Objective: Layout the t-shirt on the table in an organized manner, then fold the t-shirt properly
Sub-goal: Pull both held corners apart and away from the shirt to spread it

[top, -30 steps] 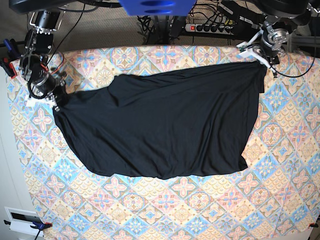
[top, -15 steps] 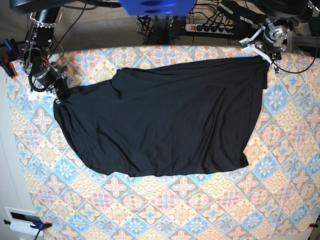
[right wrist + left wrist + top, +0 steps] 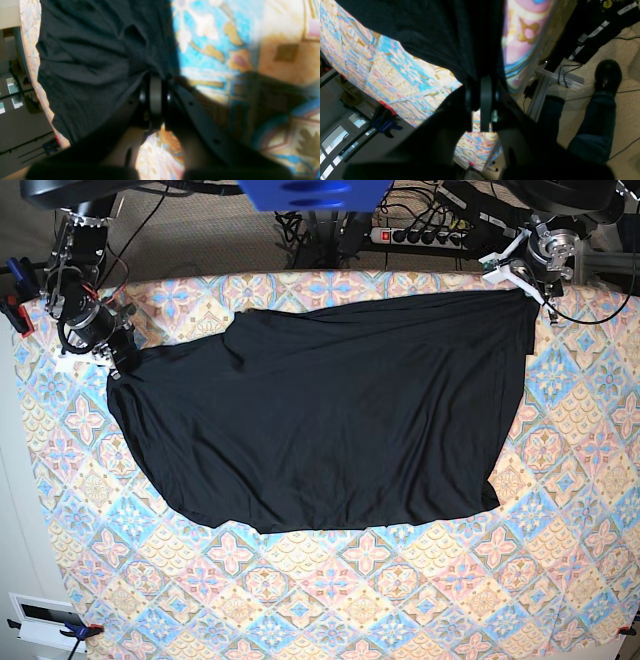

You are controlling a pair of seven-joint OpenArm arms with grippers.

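T-shirt (image 3: pixel 320 415) stretched flat on table (image 3: pixel 330 600); left hand (image 3: pixel 527 288), right hand (image 3: pixel 118 362) each pinching far corner.

No words, labels, brands or numbers could be read in any of the three views. The t-shirt (image 3: pixel 320 415) was plain black with no print, and the bench (image 3: pixel 400 600) carried only its tile pattern. Pale labels on the dark equipment (image 3: pixel 600 27) at the top right of the left wrist view were too small and blurred to make out, as was anything on the power strip (image 3: pixel 420 235).
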